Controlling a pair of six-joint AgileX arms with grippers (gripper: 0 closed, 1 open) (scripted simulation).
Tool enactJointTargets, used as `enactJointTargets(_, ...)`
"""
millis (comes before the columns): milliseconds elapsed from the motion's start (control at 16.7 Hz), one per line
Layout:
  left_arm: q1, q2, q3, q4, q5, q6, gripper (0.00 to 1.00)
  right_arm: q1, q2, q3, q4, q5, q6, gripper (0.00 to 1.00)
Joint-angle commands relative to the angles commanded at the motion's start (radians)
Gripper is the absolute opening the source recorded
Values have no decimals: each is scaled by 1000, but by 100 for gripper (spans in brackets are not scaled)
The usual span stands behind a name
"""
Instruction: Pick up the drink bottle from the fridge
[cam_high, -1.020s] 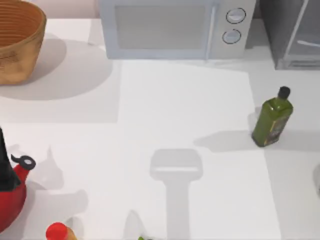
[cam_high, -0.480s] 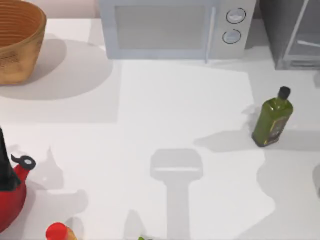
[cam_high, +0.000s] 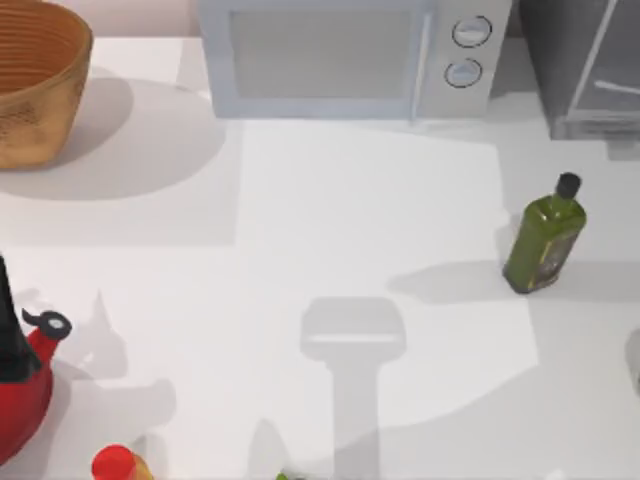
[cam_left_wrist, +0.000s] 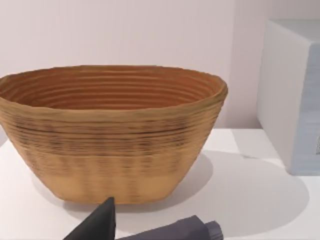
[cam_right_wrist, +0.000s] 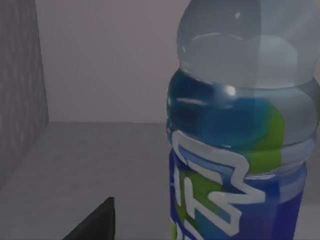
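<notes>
Bottle (cam_right_wrist: 240, 150) stands upright in our right wrist view, long axis vertical, neck up, on grey floor between grey wall and pale back wall; blue-green label faces camera. Fridge (cam_high: 585, 65) sits at tabletop's (cam_high: 330, 220) far right corner, beside microwave (cam_high: 340, 55). Our right tool (cam_right_wrist: 95, 222): dark fingertip just beside bottle; released or clenched, we cannot tell. Our left tool (cam_left_wrist: 150, 227) is parked facing basket (cam_left_wrist: 110, 132); state unclear too. Versus half second ago: broad shadow at tabletop's right now lies lower, along near edge.
</notes>
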Motion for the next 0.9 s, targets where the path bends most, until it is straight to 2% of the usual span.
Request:
enactJointTargets(240,0,0,0,0,0,0,100,-2,8,13,-7,0,0,100)
enactJointTargets(660,0,0,0,0,0,0,100,23,132,268,-133,25,-1,100)
enactJointTargets(900,0,0,0,0,0,0,100,27,144,293,-149,28,-1,100)
